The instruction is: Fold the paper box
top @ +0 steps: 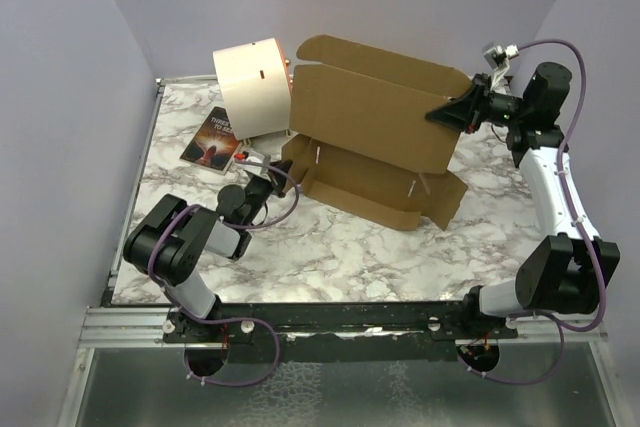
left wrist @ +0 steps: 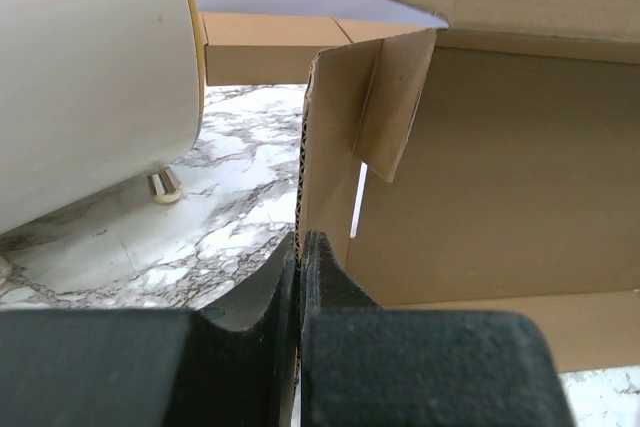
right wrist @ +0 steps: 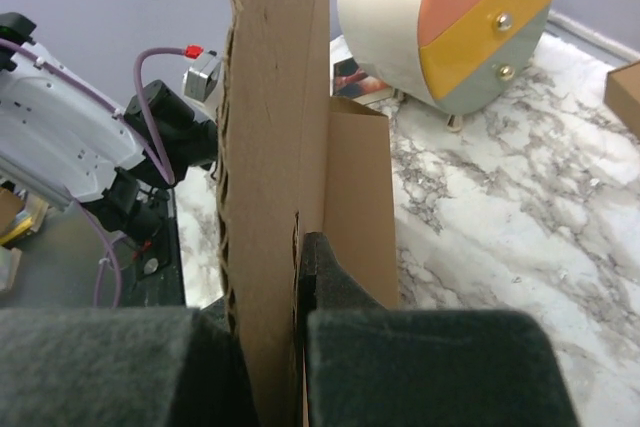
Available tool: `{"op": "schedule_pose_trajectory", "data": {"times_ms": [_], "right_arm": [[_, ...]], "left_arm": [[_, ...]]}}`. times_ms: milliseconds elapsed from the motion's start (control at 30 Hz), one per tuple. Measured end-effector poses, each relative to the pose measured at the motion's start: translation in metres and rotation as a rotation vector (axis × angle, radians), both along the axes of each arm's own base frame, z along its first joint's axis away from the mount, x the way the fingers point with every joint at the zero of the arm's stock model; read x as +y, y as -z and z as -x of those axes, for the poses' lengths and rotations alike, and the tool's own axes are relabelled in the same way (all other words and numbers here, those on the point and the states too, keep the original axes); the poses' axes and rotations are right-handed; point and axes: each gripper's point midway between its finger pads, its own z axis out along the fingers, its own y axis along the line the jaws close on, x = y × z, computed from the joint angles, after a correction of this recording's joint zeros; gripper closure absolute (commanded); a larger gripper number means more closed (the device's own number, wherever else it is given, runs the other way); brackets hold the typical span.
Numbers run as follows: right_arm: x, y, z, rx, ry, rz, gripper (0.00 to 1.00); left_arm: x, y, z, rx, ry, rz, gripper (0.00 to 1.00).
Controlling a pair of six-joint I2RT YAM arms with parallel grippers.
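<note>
Paper box (top: 370,122): likely light, stiff yet crease-prone; best gripped at panel edges. Right hand (right wrist: 300,247) clamped on its raised panel, left hand (left wrist: 300,247) apparently pinching its side wall.

One camera looks down from behind me onto the bench (top: 330,257); wrist cameras hug my left pincer (left wrist: 300,243) and right pincer (right wrist: 298,247), facing the shared paper box (top: 370,122)

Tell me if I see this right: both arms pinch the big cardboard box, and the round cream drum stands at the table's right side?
Wrong on one point: the round cream drum stands at the back left of the table, not its right, as the top view shows. Both the left gripper and the right gripper do pinch the cardboard box.
</note>
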Motion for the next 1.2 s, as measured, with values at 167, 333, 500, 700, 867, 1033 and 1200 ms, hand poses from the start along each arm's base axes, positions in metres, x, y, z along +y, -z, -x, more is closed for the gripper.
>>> {"op": "schedule_pose_trajectory", "data": {"times_ms": [167, 333, 500, 700, 867, 1033, 1200], "right_arm": [[0.001, 0.016, 0.008, 0.045, -0.035, -0.009, 0.99], [0.003, 0.022, 0.017, 0.046, -0.053, -0.006, 0.99], [0.003, 0.035, 0.021, 0.058, -0.064, 0.003, 0.99], [0.002, 0.044, 0.024, 0.052, -0.064, 0.015, 0.99], [0.002, 0.042, 0.028, 0.020, -0.064, 0.026, 0.99], [0.002, 0.046, 0.031, 0.031, -0.066, 0.027, 0.99], [0.002, 0.054, 0.033, 0.058, -0.067, 0.023, 0.99]], "left_arm": [[0.004, 0.002, 0.011, -0.031, -0.001, -0.011, 1.00], [0.007, 0.003, 0.019, -0.038, 0.001, -0.026, 1.00], [0.010, 0.004, 0.027, -0.036, 0.003, -0.027, 1.00], [0.011, 0.005, 0.032, -0.028, 0.004, -0.021, 0.97], [0.012, 0.005, 0.036, -0.016, 0.009, -0.002, 0.84], [0.012, -0.007, 0.041, -0.023, 0.016, 0.032, 0.73], [0.013, -0.022, 0.046, -0.034, 0.020, 0.066, 0.61]]}}
